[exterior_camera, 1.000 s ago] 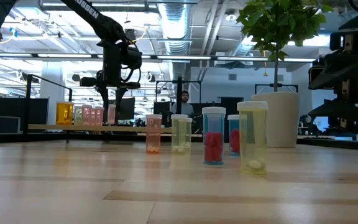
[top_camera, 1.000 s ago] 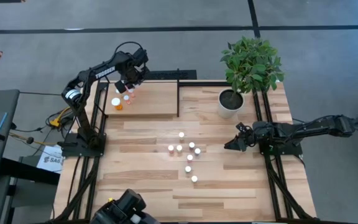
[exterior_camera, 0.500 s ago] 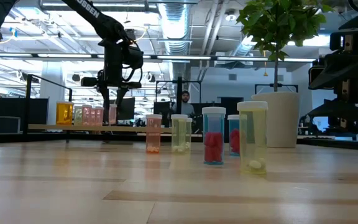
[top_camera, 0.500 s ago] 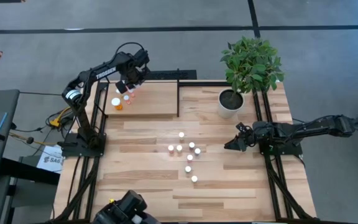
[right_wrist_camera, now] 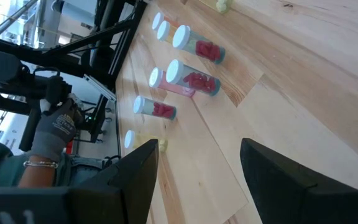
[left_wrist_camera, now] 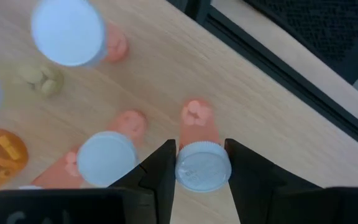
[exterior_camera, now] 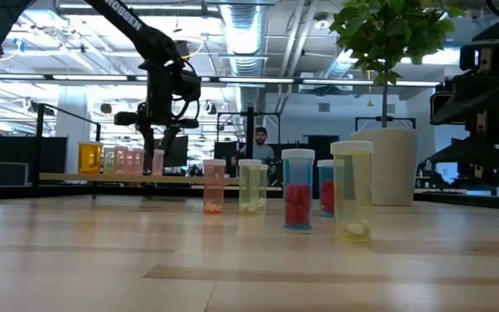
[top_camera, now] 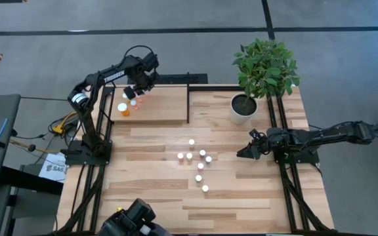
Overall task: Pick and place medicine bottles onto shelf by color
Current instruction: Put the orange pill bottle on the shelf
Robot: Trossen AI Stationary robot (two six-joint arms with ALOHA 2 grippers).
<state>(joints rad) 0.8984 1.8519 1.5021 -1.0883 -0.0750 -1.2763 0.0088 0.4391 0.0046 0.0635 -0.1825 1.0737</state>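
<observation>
The shelf (top_camera: 166, 108) is a light-wood board in black rods at the table's far left. On it stand an orange bottle (top_camera: 123, 109) and several pinkish white-capped ones (left_wrist_camera: 107, 158). My left gripper (top_camera: 138, 89) points straight down over that row, shut on a pink medicine bottle (left_wrist_camera: 197, 121). Several more bottles (top_camera: 195, 160) stand in a loose group on their bases at the table's middle. My right gripper (top_camera: 247, 152) lies low at the right edge, open, holding nothing. My left gripper pinches the pink bottle's white cap (left_wrist_camera: 202, 168) between its two fingers, one on each side of the cap. The fingers come from above, pointing down. The bottle is upright, its base (exterior_camera: 158, 172) level with the shelf board beside the other bottles.
A potted plant in a white pot (top_camera: 243, 108) stands at the far right of the table. A black upright rod (top_camera: 188, 98) marks the shelf's right end. A person's gloved hand (right_wrist_camera: 58, 127) shows beyond the table's edge.
</observation>
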